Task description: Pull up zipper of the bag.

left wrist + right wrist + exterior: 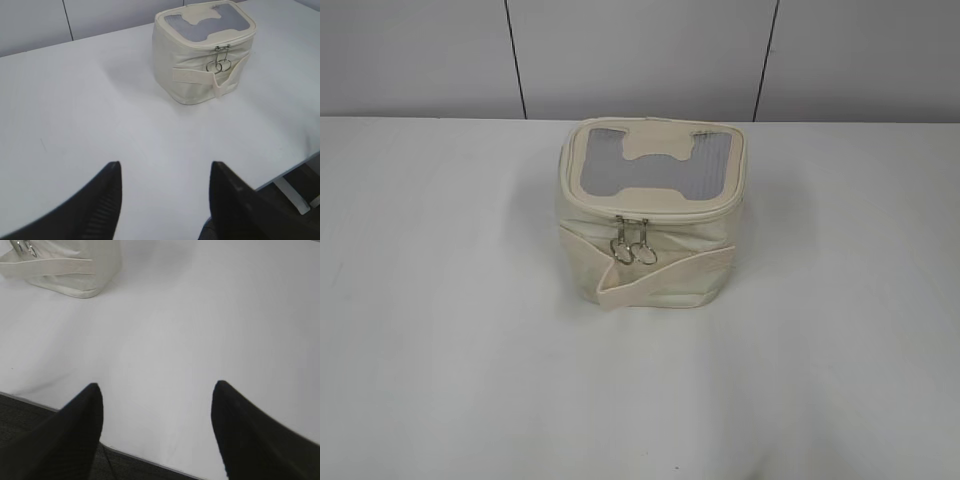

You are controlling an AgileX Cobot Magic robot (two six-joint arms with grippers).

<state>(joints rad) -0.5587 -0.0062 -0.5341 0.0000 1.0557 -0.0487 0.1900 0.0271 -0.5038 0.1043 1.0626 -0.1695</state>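
Just above the middle of the exterior frame, on the white table, stands the bag, upright, lid closed as far as can be seen. It looks light and soft-walled, so it would likely slide or buckle under a one-sided tug; steadying the body beside the strap band seems wise. Around the lid's rim runs the zipper, its two silver pulls hanging side by side at the front face, rings touching. Those rings are small, thin and probably slippery; they are the place to pinch.

Both pincers are released and hold nothing. The left gripper sits at the bottom of its frame, the bag well apart at upper right. The right gripper likewise, with only the bag's lower corner at upper left.
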